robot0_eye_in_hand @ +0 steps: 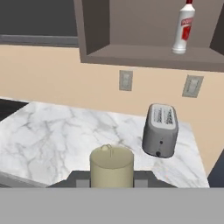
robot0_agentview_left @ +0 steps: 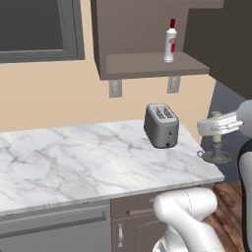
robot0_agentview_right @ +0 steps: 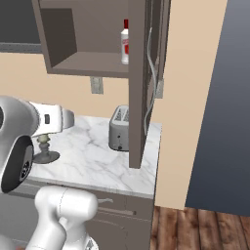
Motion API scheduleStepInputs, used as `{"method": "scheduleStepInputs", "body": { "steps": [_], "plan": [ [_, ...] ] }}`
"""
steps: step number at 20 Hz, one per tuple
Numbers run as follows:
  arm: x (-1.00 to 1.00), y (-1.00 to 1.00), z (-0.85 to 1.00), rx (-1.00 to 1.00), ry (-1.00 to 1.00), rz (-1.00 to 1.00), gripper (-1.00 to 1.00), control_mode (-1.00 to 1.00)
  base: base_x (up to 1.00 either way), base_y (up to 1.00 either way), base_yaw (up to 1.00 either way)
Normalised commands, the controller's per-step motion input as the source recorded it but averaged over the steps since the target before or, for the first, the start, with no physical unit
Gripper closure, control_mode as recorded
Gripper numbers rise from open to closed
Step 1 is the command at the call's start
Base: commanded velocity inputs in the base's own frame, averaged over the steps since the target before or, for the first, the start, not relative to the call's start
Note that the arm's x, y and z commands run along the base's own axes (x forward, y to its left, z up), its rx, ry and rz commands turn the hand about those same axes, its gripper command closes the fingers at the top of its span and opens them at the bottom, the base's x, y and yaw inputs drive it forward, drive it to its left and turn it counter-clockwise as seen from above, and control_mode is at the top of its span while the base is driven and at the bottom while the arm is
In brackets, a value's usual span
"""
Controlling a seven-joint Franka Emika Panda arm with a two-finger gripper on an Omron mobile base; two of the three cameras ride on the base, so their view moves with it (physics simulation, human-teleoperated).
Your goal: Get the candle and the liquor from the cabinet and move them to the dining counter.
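My gripper (robot0_agentview_left: 216, 129) is shut on the candle (robot0_agentview_left: 217, 142), a pale olive stick in a dark grey holder with a round dish base (robot0_agentview_left: 216, 157). It hangs near the right end of the wall counter. In the hand view the candle's top (robot0_eye_in_hand: 111, 166) sits between my dark fingers (robot0_eye_in_hand: 81, 179). In the right base view the candle (robot0_agentview_right: 44, 146) shows under the hand. The liquor (robot0_agentview_left: 170, 45) (robot0_agentview_right: 125, 46) (robot0_eye_in_hand: 183, 29), a white bottle with a red cap, stands upright on the shelf of the open cabinet (robot0_agentview_left: 147, 65) (robot0_eye_in_hand: 144, 57). The dining counter is out of view.
A silver toaster (robot0_agentview_left: 161, 125) (robot0_eye_in_hand: 160, 130) stands at the back right of the marble wall counter (robot0_agentview_left: 74, 157). The open cabinet door (robot0_agentview_right: 138, 88) hangs down over the counter's right end. Two wall outlets (robot0_agentview_left: 115, 88) sit under the cabinet. A dark wall (robot0_agentview_right: 215, 107) lies to the right.
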Motion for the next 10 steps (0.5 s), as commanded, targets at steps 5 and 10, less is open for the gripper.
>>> {"method": "scheduleStepInputs", "body": {
  "steps": [5,10],
  "plan": [
    [0.32,0.00,0.00,0.00,0.00,-0.18,1.00,-1.00,0.00,0.00,0.00],
    [0.26,0.00,0.00,0.00,0.00,-0.17,1.00,-1.00,0.00,0.00,0.00]
  ]
}}
